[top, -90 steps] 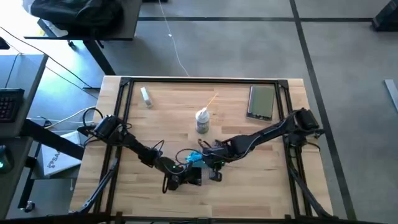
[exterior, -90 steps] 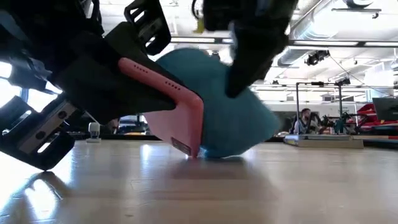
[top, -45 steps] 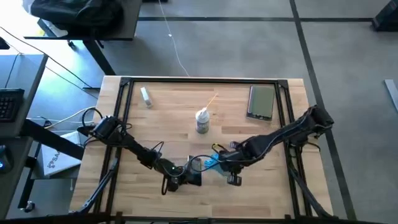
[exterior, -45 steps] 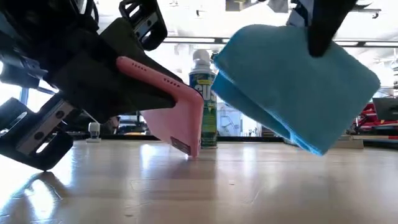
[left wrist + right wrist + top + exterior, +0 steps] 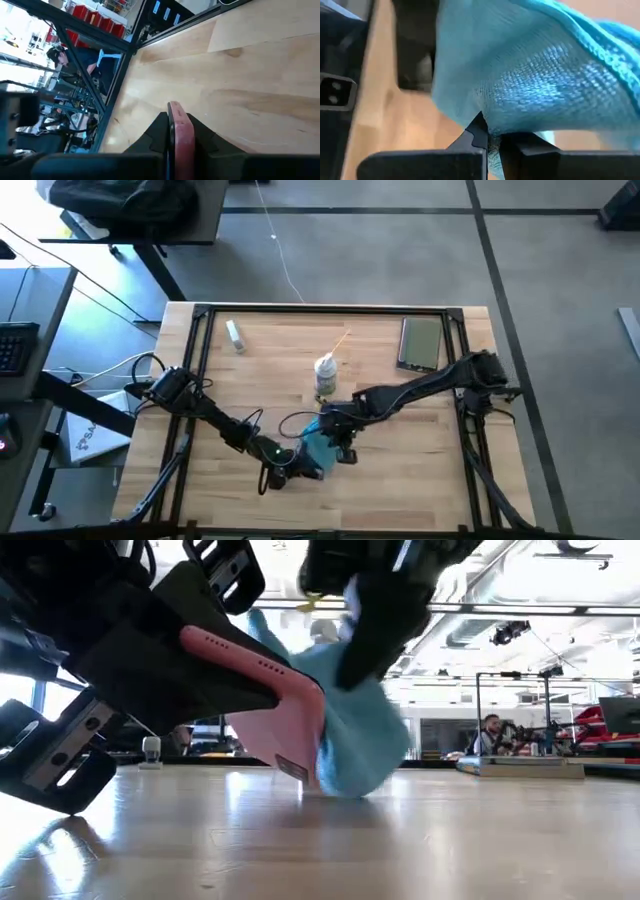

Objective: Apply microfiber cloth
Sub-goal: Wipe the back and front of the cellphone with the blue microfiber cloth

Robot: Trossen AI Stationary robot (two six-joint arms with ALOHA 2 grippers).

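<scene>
Two hands busy: left hand (image 5: 293,471) gripping the pink phone (image 5: 285,730), tilted up on the worktop (image 5: 400,470); right hand (image 5: 335,442) pinching the cloth (image 5: 318,450), now pressed on the phone's far side. Wiping begun, likely more rubbing left. Half a second ago, cloth held up beside the phone, not touching.

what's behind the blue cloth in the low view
The microfiber cloth, shut in the right gripper, hangs against the pink-cased phone held by the left gripper. Only the spray bottle's cap shows above it; the rest is covered.
</scene>
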